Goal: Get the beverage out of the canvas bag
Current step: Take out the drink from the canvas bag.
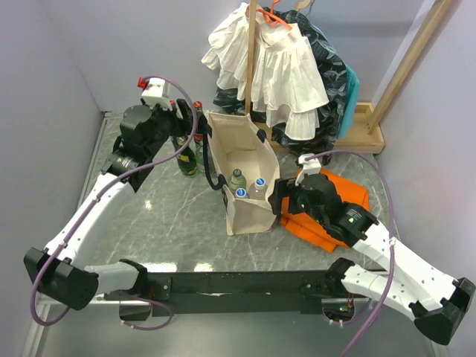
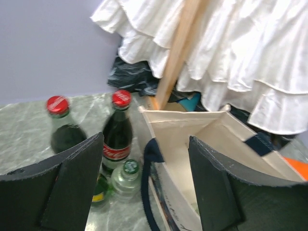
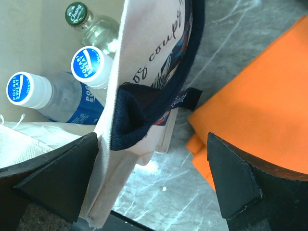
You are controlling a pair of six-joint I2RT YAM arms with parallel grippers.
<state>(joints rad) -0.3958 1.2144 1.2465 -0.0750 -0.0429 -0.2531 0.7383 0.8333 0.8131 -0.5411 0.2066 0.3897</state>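
Because the drinks stand upright in the near half of the canvas bag (image 1: pixel 247 214), caps up and long axes vertical, the coming move turns on reaching them from above through the open mouth rather than from the side. Nearest the arm bases, the right gripper (image 3: pixel 153 140) is at the bag's near right wall with its fingers (image 3: pixel 57 175) spread wide. One is on the inner side and the other on the outer side over the marble table (image 1: pixel 171 216). The cream wall and its navy handle (image 3: pixel 144 110) run between them but are not pinched. From those fingers the two blue-capped plastic bottles (image 3: pixel 62 103) lie just inward, toward the robot's left and close together, and a green-capped clear bottle (image 3: pixel 91 29) stands just beyond them toward the far end. The right arm therefore looks the nearer one for a grasp. An orange cloth (image 1: pixel 346 195) lies flat just beside the bag on the right. Farther on, the left gripper (image 2: pixel 144 142) hovers just left of the bag's far left corner, fingers spread and empty, with the rim ahead and to the right of them. Outside the bag on that side stand two red-capped cola bottles (image 2: pixel 117 132) and a small green-capped one (image 2: pixel 126 178), close to the wall and likely to crowd any descent there. At the back, a wooden post (image 1: pixel 251 52) hung with white ruffled clothing (image 1: pixel 286 78) overhangs the far end, so the freest lift is probably straight up over the near half.
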